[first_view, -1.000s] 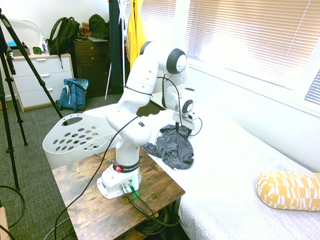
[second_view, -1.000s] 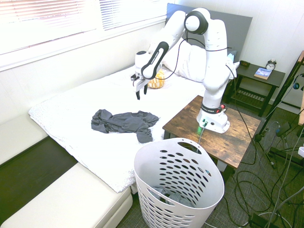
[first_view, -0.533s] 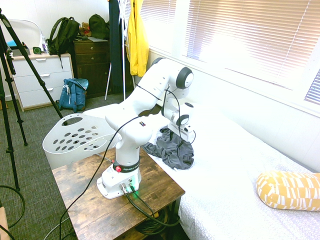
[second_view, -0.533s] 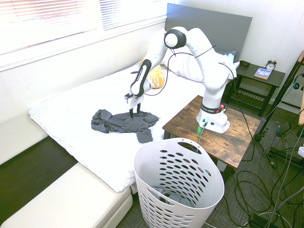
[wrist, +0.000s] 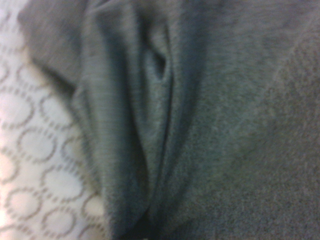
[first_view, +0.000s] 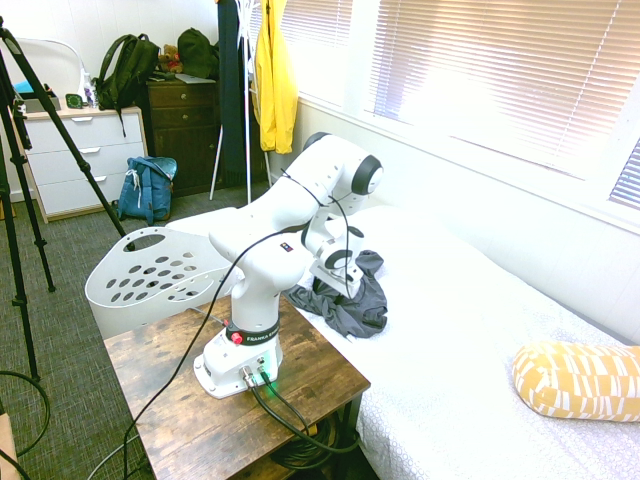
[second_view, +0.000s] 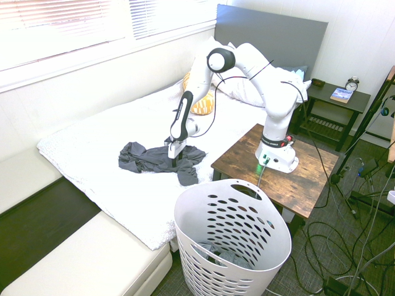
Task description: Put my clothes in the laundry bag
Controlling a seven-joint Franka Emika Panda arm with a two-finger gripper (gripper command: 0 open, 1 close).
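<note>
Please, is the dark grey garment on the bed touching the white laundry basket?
Apart. The second exterior view shows it: a strip of white bedspread lies between the garment and the rim of the basket.

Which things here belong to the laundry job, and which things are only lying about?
For the job:
- dark grey garment on the bed
- white laundry basket, with some cloth inside

Only lying about:
- blue backpack on the floor
- yellow-and-white pillow on the bed
- alarm clock and book on the black side table
</note>
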